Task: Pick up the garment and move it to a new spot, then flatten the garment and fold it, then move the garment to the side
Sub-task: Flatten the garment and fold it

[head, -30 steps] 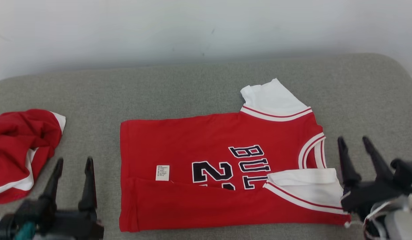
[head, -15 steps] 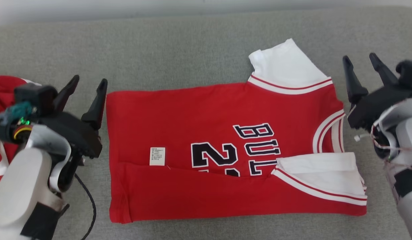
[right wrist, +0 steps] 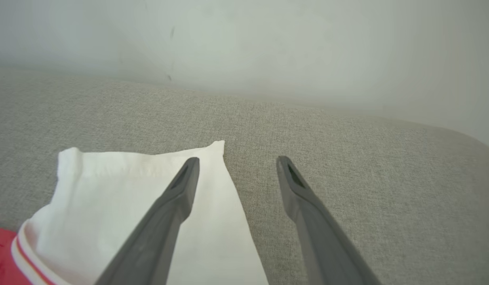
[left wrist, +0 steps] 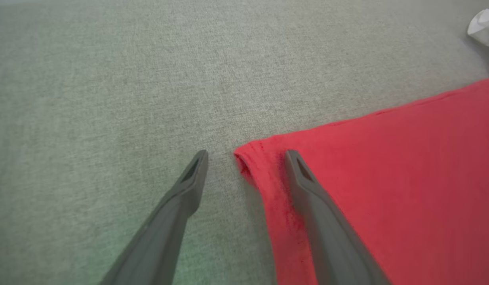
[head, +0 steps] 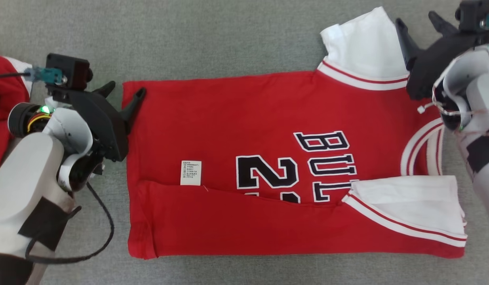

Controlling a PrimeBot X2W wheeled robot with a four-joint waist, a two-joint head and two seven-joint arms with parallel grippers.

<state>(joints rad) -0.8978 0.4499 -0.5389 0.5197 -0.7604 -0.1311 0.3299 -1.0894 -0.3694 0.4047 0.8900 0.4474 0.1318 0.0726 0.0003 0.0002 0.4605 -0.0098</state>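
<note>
A red jersey (head: 244,130) with dark lettering and white sleeves lies flat on the grey cushion (head: 212,35), its near long edge folded up over the front. My left gripper (head: 123,90) is open, its fingers straddling the jersey's far hem corner (left wrist: 248,158), one finger over the red cloth and one over bare cushion. My right gripper (head: 420,19) is open at the far white sleeve (head: 363,43); in the right wrist view one finger (right wrist: 181,190) lies over that sleeve (right wrist: 109,206), the other over bare cushion.
A second red and white garment (head: 2,91) lies crumpled at the left edge, behind my left arm. A black cable (head: 105,237) loops from the left forearm over the cushion. A pale wall (right wrist: 268,47) rises behind the cushion's far edge.
The head camera has tilted down and closer, so the wall has left its view. Both grippers have moved forward to the jersey's far edge, left to the hem corner, right to the far sleeve.
</note>
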